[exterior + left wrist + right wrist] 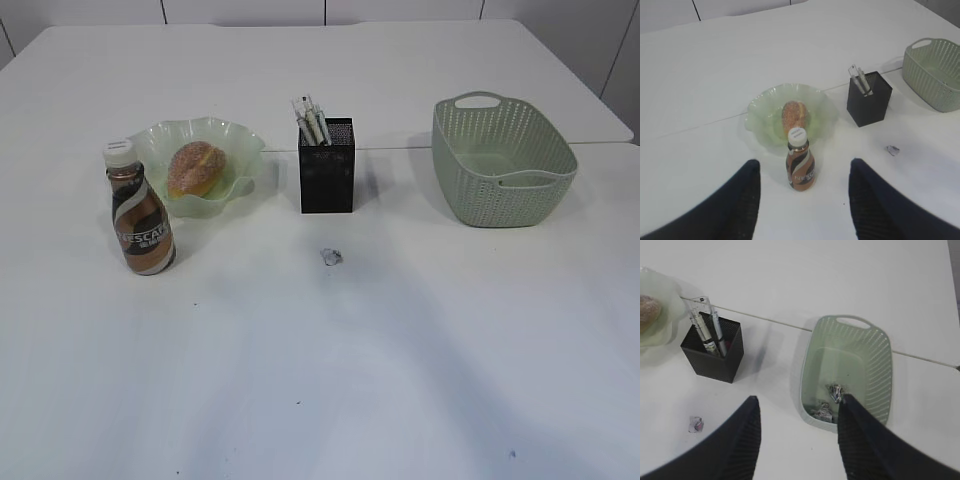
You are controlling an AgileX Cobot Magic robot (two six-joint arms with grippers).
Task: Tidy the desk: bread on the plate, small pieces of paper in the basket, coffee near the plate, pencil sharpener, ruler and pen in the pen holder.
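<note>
White desk [400,370] holds bread [196,167] in the plate [245,150] far left, coffee [141,210] just beside, one paper wad [331,257] mid-desk, both grippers [802,200] [797,435] spread, empty.

A: What colour is the bench [400,360]?

B: Plain white all over. The plate [240,140] is pale translucent green, and the bread [196,167] in it is golden brown with a pale sugary dusting.

A: And the coffee [141,212]?

B: Brown, its label swirled in brown and cream with white lettering, and a white cap.

A: The pen holder [327,170]?

B: Black, with a fine mesh pattern. The ruler [701,315] in it is clear with dark fine markings.

A: The basket [500,160]?

B: Sage green, its sides perforated in a woven pattern. The small pieces of paper [827,402] inside are white-grey; another [331,257] on the bench is the same. Both tools' fingers [740,200] are black.
</note>
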